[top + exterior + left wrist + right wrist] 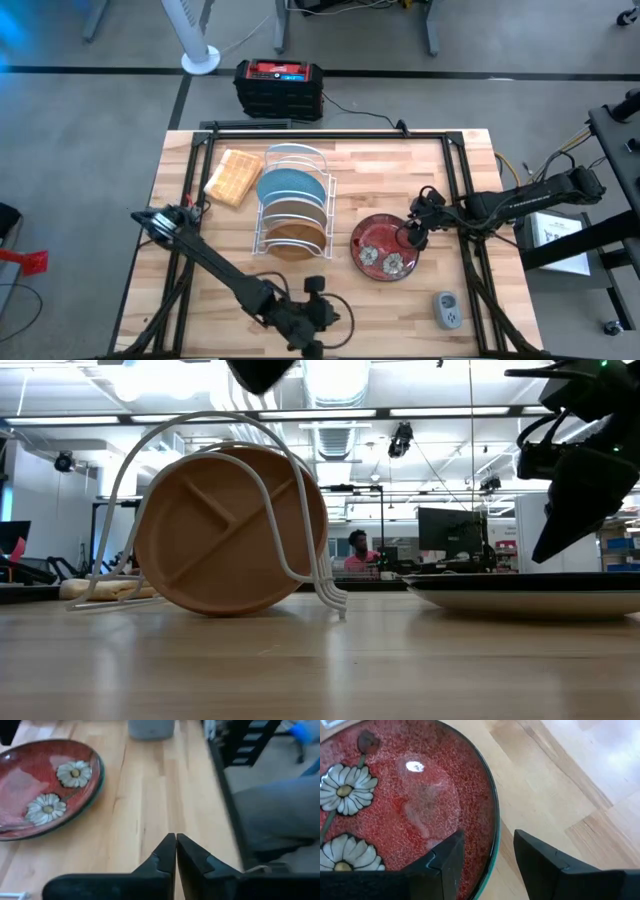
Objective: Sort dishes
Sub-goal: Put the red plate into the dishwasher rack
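Note:
A red plate with white flowers [385,248] lies flat on the table, right of the white wire rack [292,205]. In the rack a light blue plate [290,186] and a brown wooden divided plate [225,530] stand on edge. My right gripper [490,855] is open just above the red plate's right rim [492,810], one finger over the plate's inside and one outside it. My left gripper [176,851] is shut on nothing, above bare table near the front edge [325,322].
A tan waffle-textured block [233,177] lies left of the rack at the back. A small grey device [447,310] sits near the front right corner. A black box with a red top [278,88] stands on the floor beyond the far edge.

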Robot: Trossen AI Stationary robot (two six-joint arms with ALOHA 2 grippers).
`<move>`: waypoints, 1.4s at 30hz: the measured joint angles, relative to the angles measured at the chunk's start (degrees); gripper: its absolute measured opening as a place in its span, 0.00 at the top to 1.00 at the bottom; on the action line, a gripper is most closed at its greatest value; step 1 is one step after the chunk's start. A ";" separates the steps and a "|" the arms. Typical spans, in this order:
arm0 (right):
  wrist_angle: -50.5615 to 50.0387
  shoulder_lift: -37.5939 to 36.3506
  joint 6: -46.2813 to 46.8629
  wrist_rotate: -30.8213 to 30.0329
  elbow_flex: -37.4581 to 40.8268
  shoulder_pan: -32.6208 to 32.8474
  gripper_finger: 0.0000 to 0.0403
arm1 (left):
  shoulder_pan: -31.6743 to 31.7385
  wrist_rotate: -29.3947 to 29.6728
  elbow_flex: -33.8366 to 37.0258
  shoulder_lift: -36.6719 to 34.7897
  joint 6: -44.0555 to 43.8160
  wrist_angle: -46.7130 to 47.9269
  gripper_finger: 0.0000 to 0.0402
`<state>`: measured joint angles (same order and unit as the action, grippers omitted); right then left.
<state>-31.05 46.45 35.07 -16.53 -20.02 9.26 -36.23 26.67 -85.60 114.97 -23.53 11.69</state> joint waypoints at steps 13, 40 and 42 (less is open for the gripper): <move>1.83 -0.94 1.27 -2.12 0.45 -0.02 0.58 | -0.09 19.63 -23.65 19.45 1.35 14.88 1.00; 1.73 -0.95 -1.07 -2.89 0.97 0.00 0.55 | 3.13 39.87 -48.59 40.49 -7.68 22.52 1.00; 1.80 -0.94 -1.07 -2.88 0.97 0.00 0.55 | 3.80 39.35 -48.61 40.49 -7.68 22.28 1.00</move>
<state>-29.25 45.52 34.00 -19.42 -19.05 9.26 -32.43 66.02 -134.21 155.46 -31.21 33.97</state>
